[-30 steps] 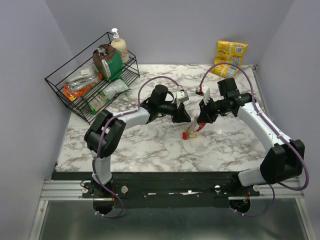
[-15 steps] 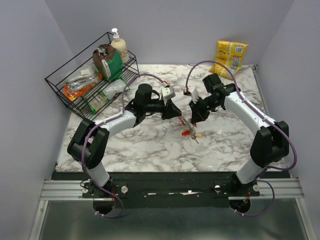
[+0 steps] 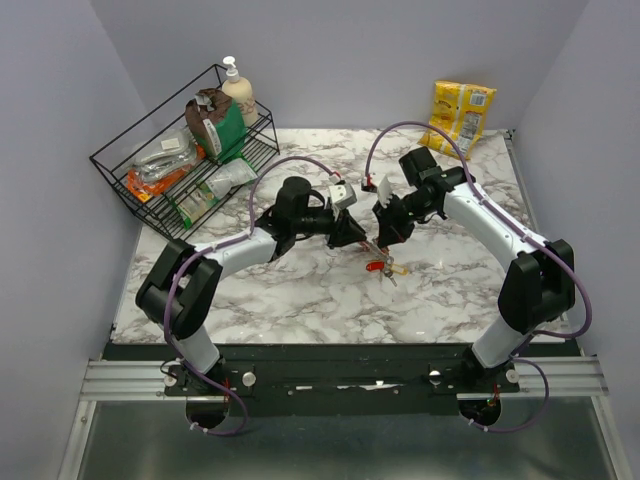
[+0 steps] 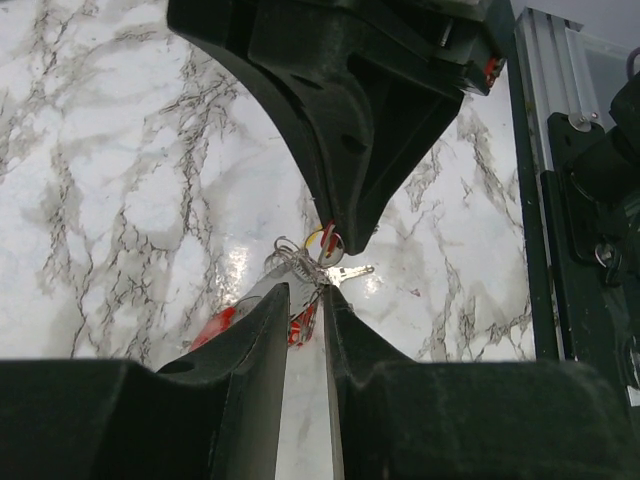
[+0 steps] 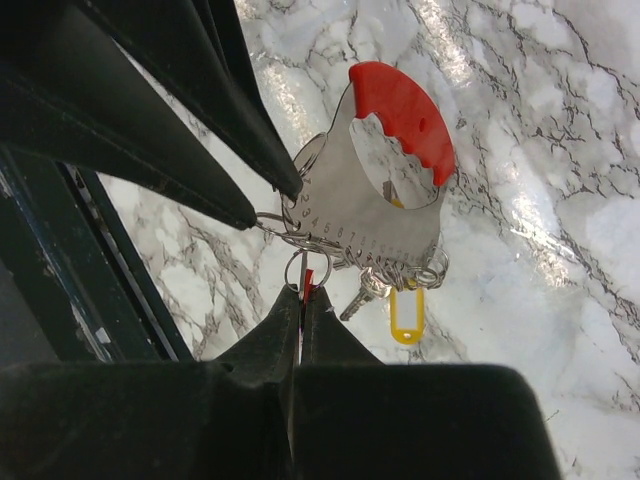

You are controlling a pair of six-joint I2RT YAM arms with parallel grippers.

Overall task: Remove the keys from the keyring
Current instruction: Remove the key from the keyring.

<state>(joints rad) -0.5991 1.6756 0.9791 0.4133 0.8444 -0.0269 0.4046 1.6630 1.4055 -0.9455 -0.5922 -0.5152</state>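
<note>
The keyring (image 5: 370, 230) (image 3: 383, 266) is a numbered silver plate with a red curved top (image 5: 405, 105) and a row of small rings along its lower edge. It hangs above the marble between both grippers. From its rings dangle a yellow-tagged key (image 5: 405, 325) and a silver key (image 5: 358, 298). My right gripper (image 5: 302, 290) is shut on a small ring carrying a red-headed key. My left gripper (image 4: 305, 295) is slightly open at the plate's edge, and its fingers (image 5: 240, 150) meet the rings at the plate's left corner. The right gripper's tip (image 4: 338, 235) hangs just below the left one.
A black wire rack (image 3: 185, 160) with packets and a soap bottle (image 3: 238, 90) stands at the back left. A yellow bag (image 3: 460, 115) leans on the back wall at the right. Purple cables loop over both arms.
Both arms have swung left, and the two grippers have stayed about as far apart. The bunch has stayed between them at about the same spot.
</note>
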